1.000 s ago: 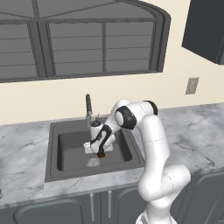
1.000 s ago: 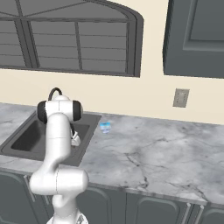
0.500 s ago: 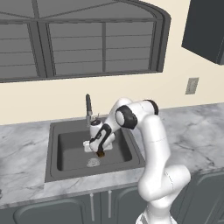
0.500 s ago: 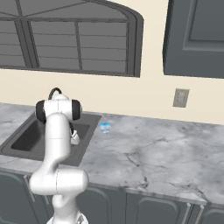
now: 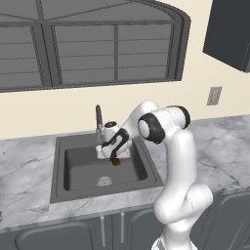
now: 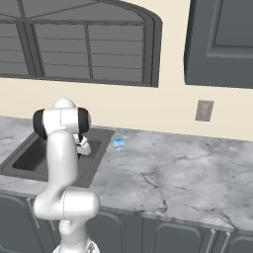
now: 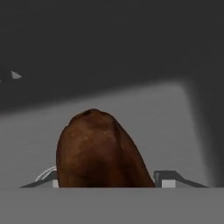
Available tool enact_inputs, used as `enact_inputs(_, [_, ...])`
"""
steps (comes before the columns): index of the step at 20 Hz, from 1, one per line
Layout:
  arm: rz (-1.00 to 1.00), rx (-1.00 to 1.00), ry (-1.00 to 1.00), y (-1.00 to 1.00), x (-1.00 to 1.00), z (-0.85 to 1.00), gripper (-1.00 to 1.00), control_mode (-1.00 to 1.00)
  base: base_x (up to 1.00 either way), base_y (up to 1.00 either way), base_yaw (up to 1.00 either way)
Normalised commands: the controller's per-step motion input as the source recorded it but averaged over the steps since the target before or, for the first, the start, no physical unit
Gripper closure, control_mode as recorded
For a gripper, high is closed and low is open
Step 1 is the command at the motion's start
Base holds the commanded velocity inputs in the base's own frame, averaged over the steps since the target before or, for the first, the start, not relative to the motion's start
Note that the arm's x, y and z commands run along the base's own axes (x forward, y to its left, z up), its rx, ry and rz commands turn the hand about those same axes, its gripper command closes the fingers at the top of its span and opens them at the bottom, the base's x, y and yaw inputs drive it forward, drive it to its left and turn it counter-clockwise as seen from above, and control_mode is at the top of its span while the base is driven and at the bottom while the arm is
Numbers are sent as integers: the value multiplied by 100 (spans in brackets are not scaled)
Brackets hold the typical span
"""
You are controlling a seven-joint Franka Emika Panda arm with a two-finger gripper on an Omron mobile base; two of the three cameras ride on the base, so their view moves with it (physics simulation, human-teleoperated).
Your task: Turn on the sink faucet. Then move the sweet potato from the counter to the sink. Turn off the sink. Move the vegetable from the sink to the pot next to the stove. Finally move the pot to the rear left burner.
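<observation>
My arm has risen this past second, and my fingers (image 7: 168,178) have drawn in slightly and now clasp the sweet potato (image 5: 115,161) low inside the sink (image 5: 97,194), probably lifting it toward the pot.

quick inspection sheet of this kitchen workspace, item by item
surface: grey marbled counter with a dark sink set into it
job's things: sweet potato sits between the claw's fingers, over the sink basin; faucet stands at the sink's back rim, running water cannot be made out; pot and stove nothing seen
clutter: a small pale blue thing on the counter right of the sink; drain in the basin floor
claw: claw is down inside the sink, jaws on either side of the sweet potato
cables: nothing seen
surroundings: window above the sink, wall outlet, dark upper cabinet, grey lower cabinets
</observation>
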Motion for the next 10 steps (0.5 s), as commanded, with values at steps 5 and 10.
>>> enact_inputs(5, [-14,0,0,-21,-20,95,100,-100,0,0,0])
enact_inputs(10, [-9,0,0,-24,-30,83,100,-100,0,0,0])
